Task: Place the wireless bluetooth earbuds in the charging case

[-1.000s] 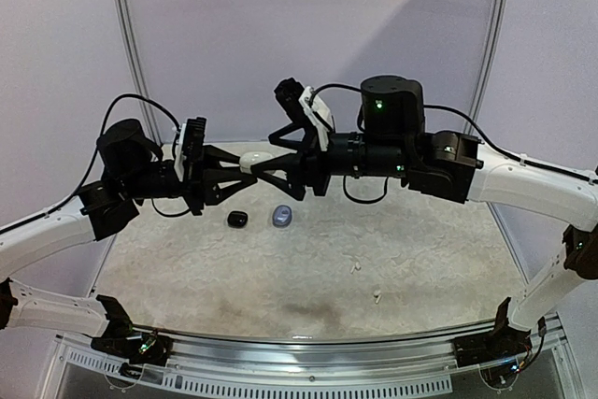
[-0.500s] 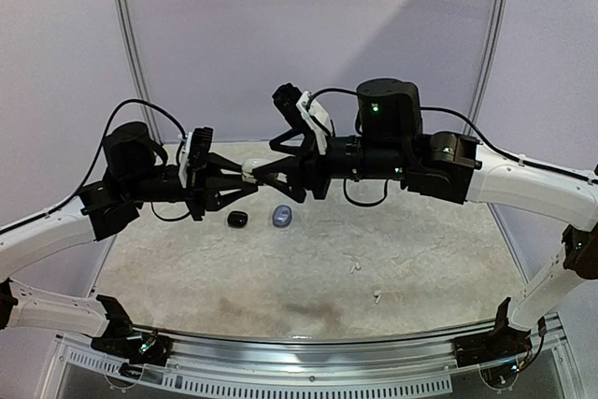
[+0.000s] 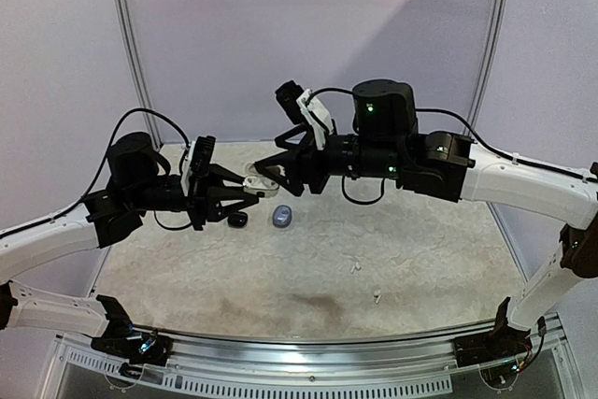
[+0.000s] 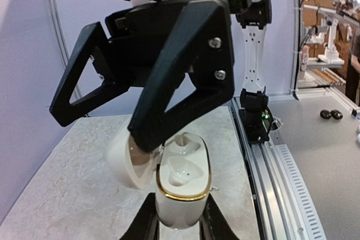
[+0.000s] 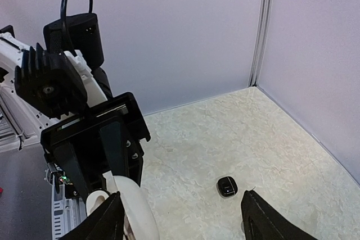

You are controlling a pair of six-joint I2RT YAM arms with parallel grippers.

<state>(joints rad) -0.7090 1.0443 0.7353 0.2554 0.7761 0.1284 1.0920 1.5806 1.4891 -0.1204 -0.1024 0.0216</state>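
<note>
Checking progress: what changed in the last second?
The left end effector, clamped on the white gold-rimmed charging case, dipped toward the table; the open right end effector followed it down, one finger against the case's hinged lid. The small black case and grey-blue oval case on the table did not move.

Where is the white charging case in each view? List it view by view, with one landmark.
Top external: the white charging case sits left of centre, held up between the two arms.
Left wrist: bottom centre, lid open, gold rim.
Right wrist: bottom left edge, partly cut off.
Landmark: the small black case on the table shows in the top and right wrist views, not the left wrist.
</note>
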